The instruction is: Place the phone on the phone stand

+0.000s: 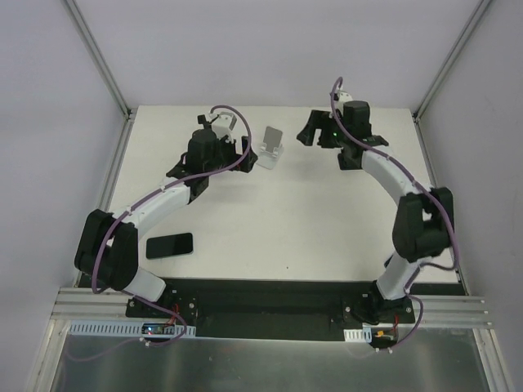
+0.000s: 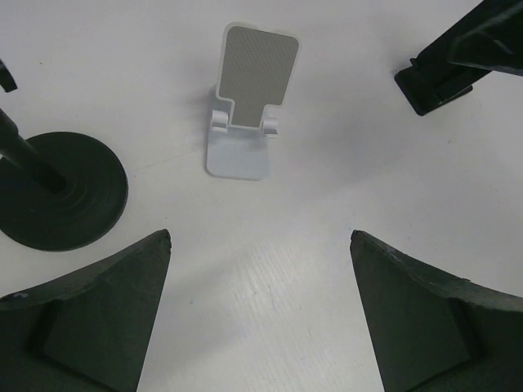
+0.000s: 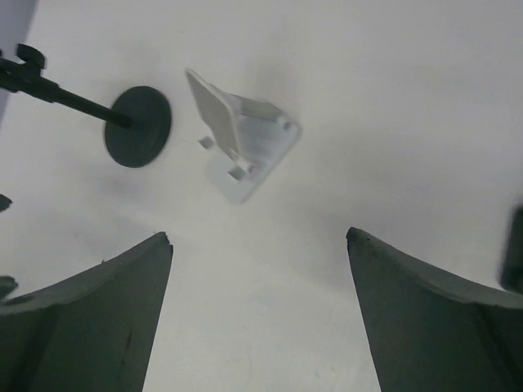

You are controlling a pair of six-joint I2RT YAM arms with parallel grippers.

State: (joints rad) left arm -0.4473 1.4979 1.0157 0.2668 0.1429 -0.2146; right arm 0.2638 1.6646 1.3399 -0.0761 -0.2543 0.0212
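Note:
The black phone [image 1: 169, 244] lies flat on the table at the near left, beside my left arm's elbow; it shows in the top view only. The white phone stand [image 1: 270, 145] stands empty at the far middle, between the two grippers. It also shows in the left wrist view [image 2: 249, 90] and the right wrist view [image 3: 241, 139]. My left gripper [image 1: 211, 159] is open and empty just left of the stand, its fingertips [image 2: 159, 245] wide apart over bare table. My right gripper [image 1: 339, 137] is open and empty to the stand's right.
A black round base with a thin rod [image 2: 61, 192] stands on the table close to the stand, also in the right wrist view [image 3: 139, 126]. The fingers of my right gripper [image 2: 458, 57] are to the right of the stand. Grey walls with metal posts enclose the white table [image 1: 278, 220].

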